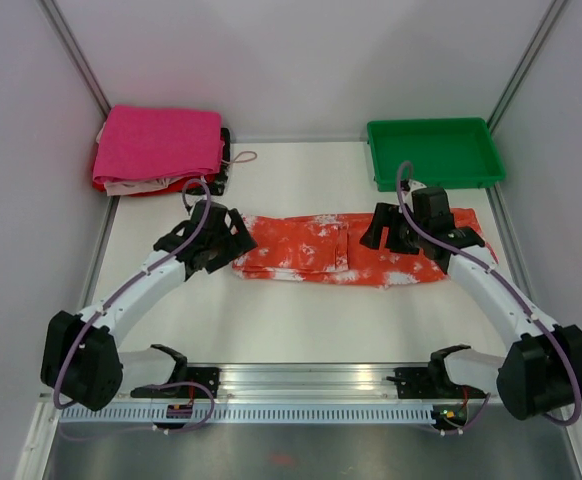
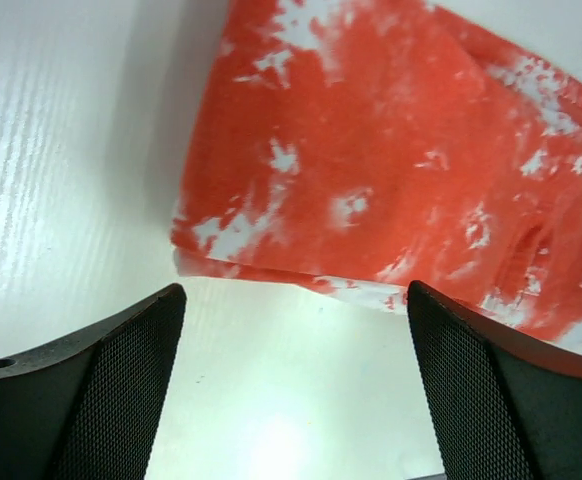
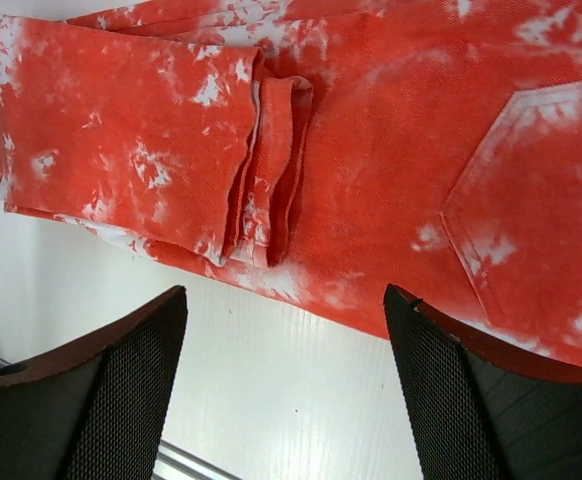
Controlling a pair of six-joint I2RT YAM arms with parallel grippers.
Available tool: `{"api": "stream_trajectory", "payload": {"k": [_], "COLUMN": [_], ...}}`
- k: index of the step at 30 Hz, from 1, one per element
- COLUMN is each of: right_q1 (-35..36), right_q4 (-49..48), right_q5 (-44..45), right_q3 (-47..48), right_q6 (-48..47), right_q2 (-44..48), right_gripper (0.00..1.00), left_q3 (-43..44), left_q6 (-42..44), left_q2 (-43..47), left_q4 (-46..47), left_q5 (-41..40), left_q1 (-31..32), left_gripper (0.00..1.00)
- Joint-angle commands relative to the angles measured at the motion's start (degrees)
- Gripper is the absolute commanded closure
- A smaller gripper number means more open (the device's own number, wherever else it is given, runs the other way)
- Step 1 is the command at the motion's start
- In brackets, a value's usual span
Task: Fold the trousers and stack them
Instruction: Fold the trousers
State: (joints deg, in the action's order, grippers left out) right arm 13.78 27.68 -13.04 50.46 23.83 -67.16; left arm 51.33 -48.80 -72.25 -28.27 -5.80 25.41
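Top external view: the trousers [image 1: 341, 250] lie folded in a long band on the white table [image 1: 301, 320] at mid-frame, the left gripper [image 1: 236, 240] at their left end, the right gripper [image 1: 379, 232] over their right part. Both wrist views show jaws spread wide, pinching nothing, with the cloth beyond the fingertips.

White table [image 1: 301, 320] holds trousers [image 1: 311, 250], green tray [image 1: 431, 150], apparently stacked pink cloth [image 1: 161, 140].

A folded magenta-pink cloth [image 1: 159, 143] sits at 11 o'clock on the white table [image 1: 301, 320], a green tray [image 1: 436, 183] at 1 o'clock; a metal rail [image 1: 311, 378] lines the 6 o'clock edge.
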Motion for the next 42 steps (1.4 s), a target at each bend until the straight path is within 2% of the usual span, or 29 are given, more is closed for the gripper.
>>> {"api": "stream_trajectory", "payload": {"k": [1, 5, 11, 13, 21, 23, 24, 27, 29, 30, 31, 34, 42], "right_q1": [2.2, 4.2, 5.2, 5.5, 5.7, 5.7, 5.7, 5.7, 5.7, 5.7, 5.7, 5.7, 7.9], "right_q4": [-4.0, -6.8, -16.9, -17.8, -19.4, -19.0, -18.6, -17.6, -16.8, -16.4, -16.2, -14.9, -19.6], "right_q5": [0.2, 0.6, -4.6, -5.2, -3.1, -2.1, -1.3, 0.4, 0.8, 1.1, 1.5, 2.7, 1.5], "right_q3": [3.3, 3.3, -0.5, -0.3, 0.3, 0.3, 0.2, 0.1, 0.0, -0.1, -0.3, -1.0, -7.6], "right_q6": [-0.9, 0.9, 5.2, 5.4, 5.3, 5.2, 4.9, 4.6, 4.3, 4.2, 3.9, 4.1, 9.7], "right_q2": [-4.1, -9.4, -13.6, -15.0, -17.7, -17.6, -17.2, -16.3, -15.7, -15.5, -15.3, -14.8, -10.5], "right_gripper": [0.14, 0.17, 0.23, 0.28, 0.29, 0.29, 0.29, 0.29, 0.29, 0.29, 0.29, 0.29, 0.3], "left_q3": [-3.8, -6.2, -6.2, -6.0, -6.2, -6.3, -6.5, -6.6, -6.8, -6.9, -6.9, -7.6, -5.8], "left_q6": [4.4, 6.2, 8.6, 9.2, 10.3, 10.8, 10.9, 10.8, 11.0, 11.3, 11.6, 14.4, 25.1], "left_q2": [2.8, 0.7, -6.3, -8.3, -14.1, -14.7, -15.5, -17.5, -18.4, -18.7, -18.6, -15.7, 0.9], "left_q4": [4.7, 7.4, 11.8, 12.8, 17.8, 18.9, 19.4, 20.7, 21.4, 21.5, 21.5, 20.4, 7.3], "left_q5": [4.1, 10.1, 12.6, 12.7, 16.3, 16.4, 16.6, 17.7, 18.7, 19.0, 19.0, 18.2, 0.5], "left_q1": [-3.3, -10.7, -11.1, -11.1, -11.2, -11.1, -11.1, -11.1, -11.1, -11.1, -11.1, -11.1, -12.8], "left_gripper": [0.04, 0.05, 0.09, 0.11, 0.21, 0.26, 0.35, 0.49, 0.68, 0.89, 0.98, 0.98, 0.98]}}
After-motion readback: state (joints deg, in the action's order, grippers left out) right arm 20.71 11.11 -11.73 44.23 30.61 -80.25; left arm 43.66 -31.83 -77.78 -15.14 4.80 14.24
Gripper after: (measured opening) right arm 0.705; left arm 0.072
